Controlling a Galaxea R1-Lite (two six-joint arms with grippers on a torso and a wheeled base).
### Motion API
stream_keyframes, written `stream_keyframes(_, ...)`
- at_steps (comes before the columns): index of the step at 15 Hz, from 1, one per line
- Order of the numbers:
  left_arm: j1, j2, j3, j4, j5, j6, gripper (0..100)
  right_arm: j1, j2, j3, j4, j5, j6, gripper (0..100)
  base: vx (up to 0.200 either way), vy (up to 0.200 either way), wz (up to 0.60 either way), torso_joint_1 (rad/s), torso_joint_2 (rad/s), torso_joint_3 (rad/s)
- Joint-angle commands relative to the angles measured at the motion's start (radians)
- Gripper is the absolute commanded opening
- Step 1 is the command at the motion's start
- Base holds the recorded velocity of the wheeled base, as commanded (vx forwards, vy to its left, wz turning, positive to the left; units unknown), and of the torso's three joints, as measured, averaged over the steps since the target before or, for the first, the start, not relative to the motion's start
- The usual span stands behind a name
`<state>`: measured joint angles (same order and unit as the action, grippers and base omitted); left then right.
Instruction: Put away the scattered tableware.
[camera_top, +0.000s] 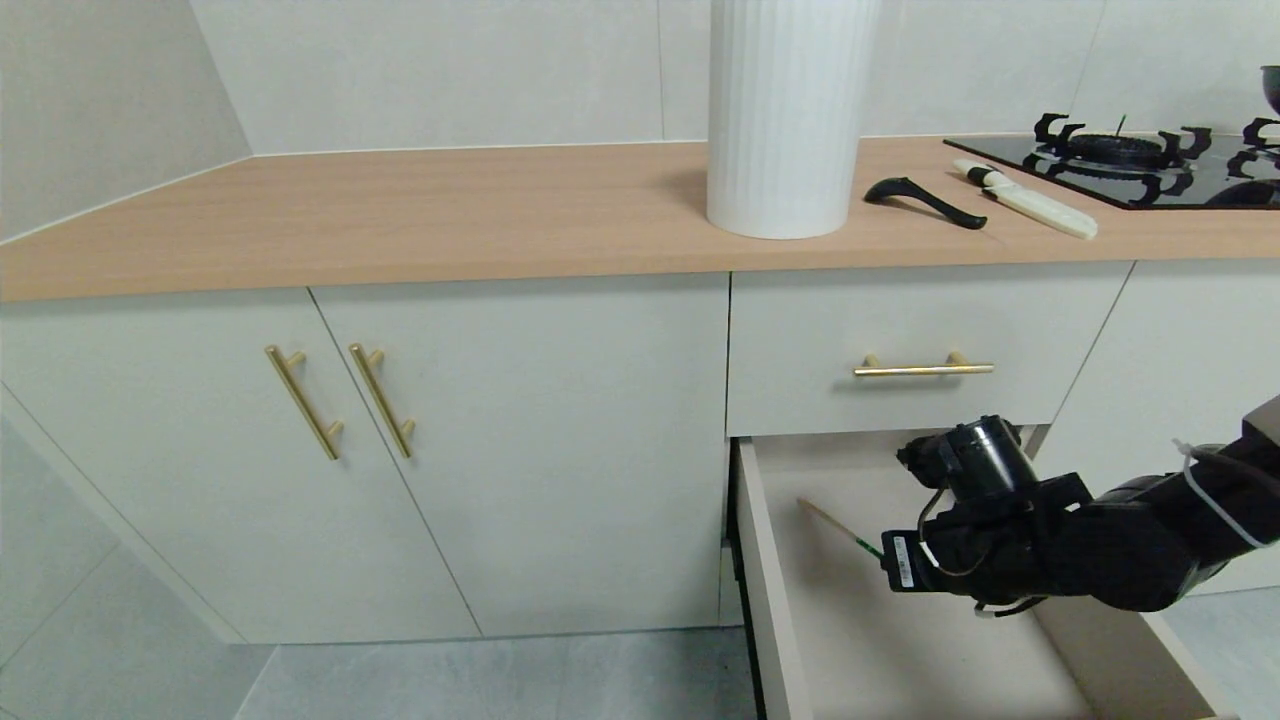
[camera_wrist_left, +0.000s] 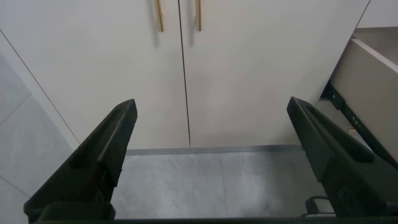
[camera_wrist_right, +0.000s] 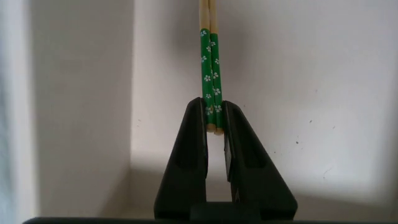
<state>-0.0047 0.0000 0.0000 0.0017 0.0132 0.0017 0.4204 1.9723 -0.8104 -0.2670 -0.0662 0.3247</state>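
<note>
Your right pincer (camera_wrist_right: 214, 115) is closed on a pair of chopsticks (camera_wrist_right: 209, 56), pinching them side by side at the very end of their green patterned section, so nearly the whole length sticks out past the fingertips. In the head view the right pincer (camera_top: 893, 556) hangs inside the open drawer (camera_top: 770, 580), with the chopsticks (camera_top: 835, 525) angled toward the drawer's left wall and their tips close to it. I cannot tell whether the tips touch the drawer floor.

That end grip is your main risk. The hold is short and the lever long, so if a tip catches the wall or floor, the sticks will likely pivot in the jaws or splay apart. Release from too high and they may bounce or roll to opposite sides. The closed upper drawer (camera_top: 925, 340) sits just above the arm, so a steep lift out could knock against its front.

Your left pincer (camera_wrist_left: 211, 143) is spread wide and holds nothing, facing the cupboard doors (camera_wrist_left: 249, 74) well apart from the drawer.

On the surface (camera_top: 400, 220), a black-handled utensil (camera_top: 925, 200) and a white knife (camera_top: 1025, 197) lie beside a white ribbed cylinder (camera_top: 785, 110), not yet put away.
</note>
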Motion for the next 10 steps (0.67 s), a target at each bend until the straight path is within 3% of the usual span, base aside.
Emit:
stream_keyframes(1, 0.000, 0.000, 0.000, 0.000, 0.001, 0.000, 100, 0.004, 0.065, 0.004, 0.002, 0.002, -0.001, 0, 0.000, 0.000, 0.00, 0.000, 0.00, 0.000)
stream_keyframes(10, 0.000, 0.000, 0.000, 0.000, 0.001, 0.000, 100, 0.051, 0.293, -0.007, -0.008, -0.012, -0.007, 0, 0.000, 0.000, 0.00, 0.000, 0.00, 0.000)
